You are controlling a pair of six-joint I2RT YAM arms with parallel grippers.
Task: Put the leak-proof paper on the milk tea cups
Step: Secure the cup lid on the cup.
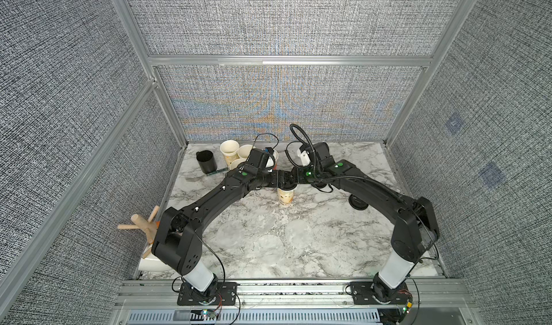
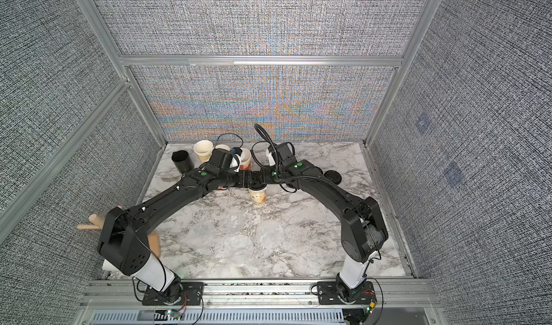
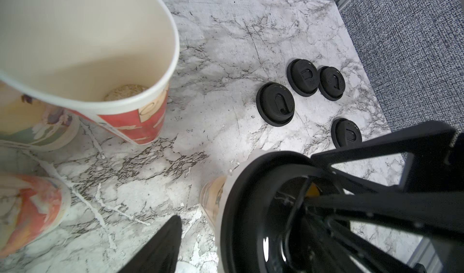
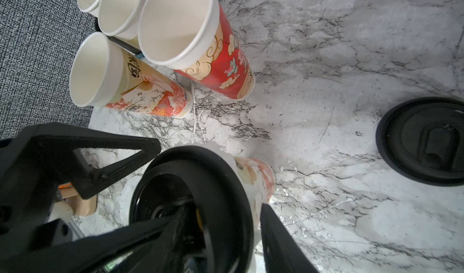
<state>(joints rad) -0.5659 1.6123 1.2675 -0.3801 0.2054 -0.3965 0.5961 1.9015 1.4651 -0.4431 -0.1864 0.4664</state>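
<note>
One milk tea cup (image 1: 286, 197) stands mid-table with a black lid (image 4: 200, 178) on its mouth. A white edge of leak-proof paper (image 4: 214, 146) peeks out under the lid. My right gripper (image 4: 226, 206) straddles the lid's rim, one finger in its hollow and one outside by the cup wall. My left gripper (image 1: 279, 180) meets it from the other side, open, its outer finger (image 3: 160, 246) clear of the cup. Several open cups (image 1: 229, 150) cluster at the back; two are a red one (image 4: 221, 66) and an orange one (image 4: 150, 93). Round paper sheets (image 1: 268, 247) lie on the marble in front.
Several loose black lids (image 3: 275, 104) lie right of the cup, one showing beside the right arm (image 1: 358, 202). At the back left stand a black mug (image 1: 206, 161) and a fork (image 1: 194, 178). A wooden peg rack (image 1: 143, 225) sits by the left arm's base.
</note>
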